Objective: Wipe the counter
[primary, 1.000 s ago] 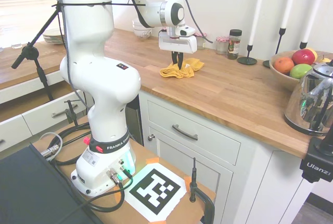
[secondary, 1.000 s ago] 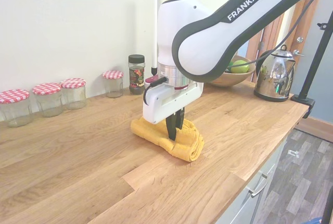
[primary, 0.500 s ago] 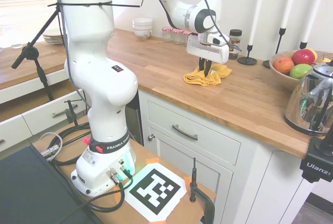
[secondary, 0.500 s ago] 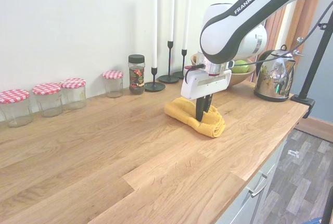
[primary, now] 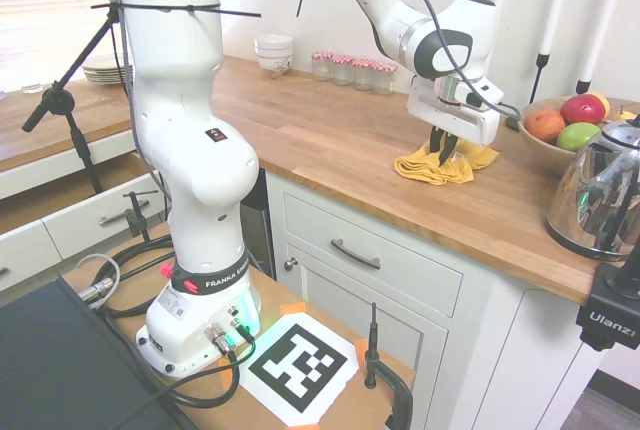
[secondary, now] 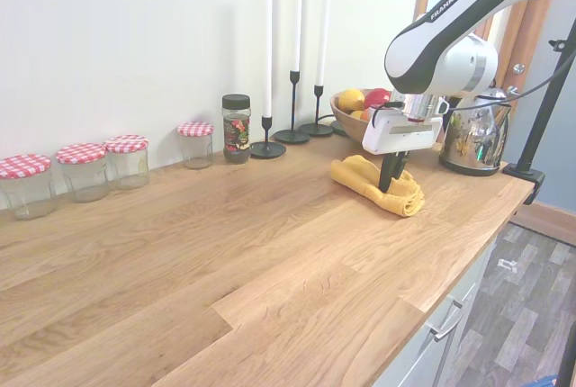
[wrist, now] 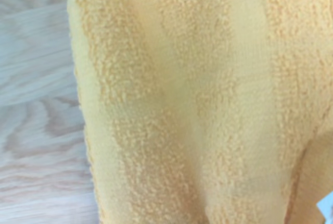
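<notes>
gripper (secondary: 392, 182) is pointing straight down with its dark fingers pinched together into a bunched-up yellow cloth (secondary: 371, 182), pressing it onto the counter (secondary: 225, 252). the cloth lies flat on the wood around the middle of the counter's depth. in the second exterior view a fruit bowl (secondary: 358, 115) is at about 11 o'clock from the cloth, a shiny kettle (secondary: 474, 138) around 2 o'clock, and candlesticks (secondary: 292, 108) plus a spice jar (secondary: 237, 128) farther off near 10. wrist view is basically all terry cloth (wrist: 197, 104) over wood grain.
</notes>
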You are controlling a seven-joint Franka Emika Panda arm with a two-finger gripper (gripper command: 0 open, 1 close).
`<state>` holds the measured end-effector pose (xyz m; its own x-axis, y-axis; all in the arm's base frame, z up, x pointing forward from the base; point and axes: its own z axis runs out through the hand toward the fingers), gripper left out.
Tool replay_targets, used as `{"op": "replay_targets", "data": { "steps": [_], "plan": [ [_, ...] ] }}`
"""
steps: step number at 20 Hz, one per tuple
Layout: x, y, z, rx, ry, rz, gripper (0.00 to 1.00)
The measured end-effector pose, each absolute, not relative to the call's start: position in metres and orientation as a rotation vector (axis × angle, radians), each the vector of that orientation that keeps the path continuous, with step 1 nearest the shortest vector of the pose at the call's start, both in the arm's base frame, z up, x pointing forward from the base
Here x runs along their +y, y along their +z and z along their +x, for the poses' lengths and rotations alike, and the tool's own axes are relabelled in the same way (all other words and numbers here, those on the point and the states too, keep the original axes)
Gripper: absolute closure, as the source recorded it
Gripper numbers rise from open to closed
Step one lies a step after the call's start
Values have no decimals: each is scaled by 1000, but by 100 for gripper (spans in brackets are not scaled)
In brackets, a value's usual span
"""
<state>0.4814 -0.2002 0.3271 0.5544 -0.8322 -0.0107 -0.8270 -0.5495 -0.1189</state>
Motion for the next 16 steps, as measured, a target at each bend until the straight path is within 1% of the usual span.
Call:
{"op": "replay_targets", "data": {
  "steps": [16],
  "plan": [
    [-209,327,476,1480,-63,-2646,0]
  ]
}}
